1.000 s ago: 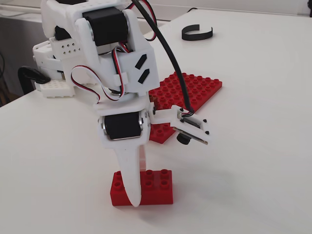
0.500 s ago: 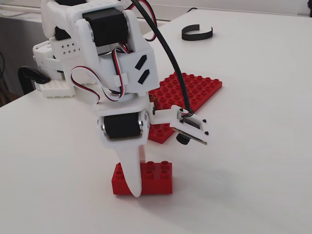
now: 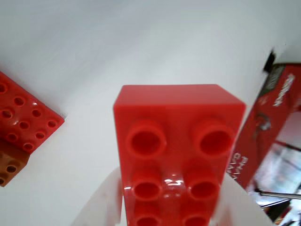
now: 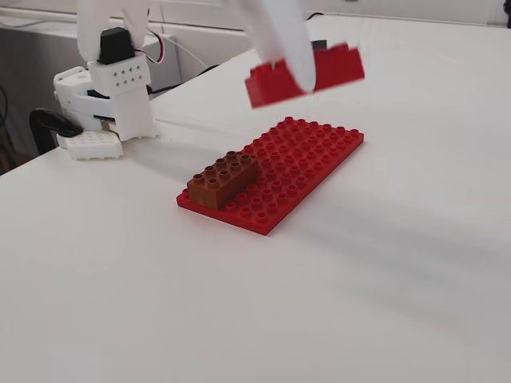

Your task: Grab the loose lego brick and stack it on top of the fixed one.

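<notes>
- nearest in the fixed view, the red baseplate (image 4: 307, 163) lies flat on the white table (image 4: 383, 303), with the brown brick (image 4: 223, 180) seated at its 8 o'clock corner, held firm there, i'd judge, so a brick can be pressed onto it.
- above it, toward 12 o'clock, the red brick (image 4: 275, 82) hangs in the air, tilted, clamped between the white fingers of the gripper (image 4: 289, 60); carried high, likely to clear the studs.
- furthest back, at 10 o'clock, the arm's white base (image 4: 112, 96) stands on the table.
- the wrist view shows the brick's studs (image 3: 176, 155) close up, plate and brown brick off at 9 o'clock, and a red box (image 3: 268, 136) at 3 o'clock that the fixed view misses; only the fixed view shows the height.
</notes>
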Robot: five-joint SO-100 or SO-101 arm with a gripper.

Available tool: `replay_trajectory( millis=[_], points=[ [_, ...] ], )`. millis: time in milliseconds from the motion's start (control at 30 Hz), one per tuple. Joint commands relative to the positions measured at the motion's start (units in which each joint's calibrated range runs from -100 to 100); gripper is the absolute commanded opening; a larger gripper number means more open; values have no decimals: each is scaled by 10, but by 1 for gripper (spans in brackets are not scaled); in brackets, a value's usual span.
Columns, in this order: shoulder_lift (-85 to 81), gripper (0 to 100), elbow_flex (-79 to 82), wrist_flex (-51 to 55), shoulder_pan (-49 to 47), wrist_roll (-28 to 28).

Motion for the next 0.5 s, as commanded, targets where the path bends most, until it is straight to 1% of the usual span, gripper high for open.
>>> replay_trajectory(
  millis=[0,167,267,467],
  points=[
    [-112,6,72,11,-45,49],
    [-229,6,293,11,-88,108],
    [-300,6,416,4,-106,113],
    [-420,6,594,-26,-102,118]
  ],
)
